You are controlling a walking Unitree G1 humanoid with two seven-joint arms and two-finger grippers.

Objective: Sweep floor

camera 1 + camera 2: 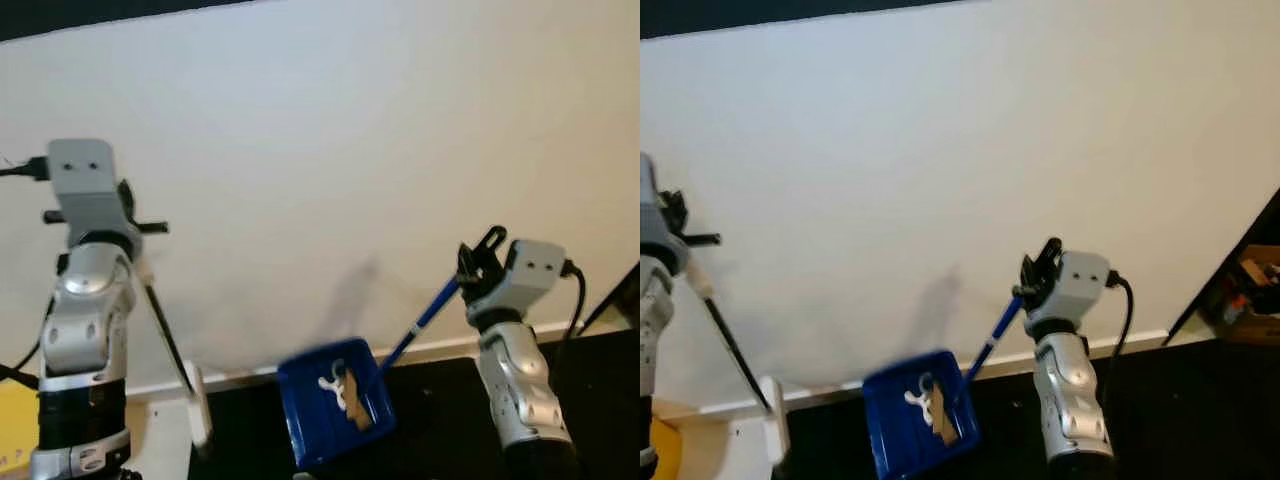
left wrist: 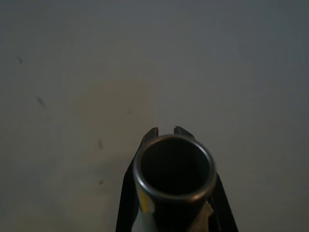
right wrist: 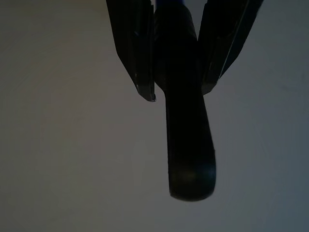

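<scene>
1. Nearest the robot, the left gripper (image 1: pixel 128 222) is closed on the top of the broom (image 1: pixel 165 335); in the left wrist view its fingers (image 2: pixel 153 132) hug the hollow pole end. The broom head hangs low by the baseboard (image 1: pixel 240 377), on the left.
2. Beside it, the right gripper (image 1: pixel 478 262) clamps the black grip of the blue dustpan (image 1: pixel 335 405) handle, fingers (image 3: pixel 133 48) tight on both sides.
3. Further out, the dustpan hangs tilted near the dark floor (image 1: pixel 440 420), with white and tan debris (image 1: pixel 345 393) in it.
4. Risk: the pan is steeply tilted, so any swing or wrist roll could likely spill the debris back out.
5. Behind, the wall (image 1: pixel 320 180) is close; either long handle may strike it.
</scene>
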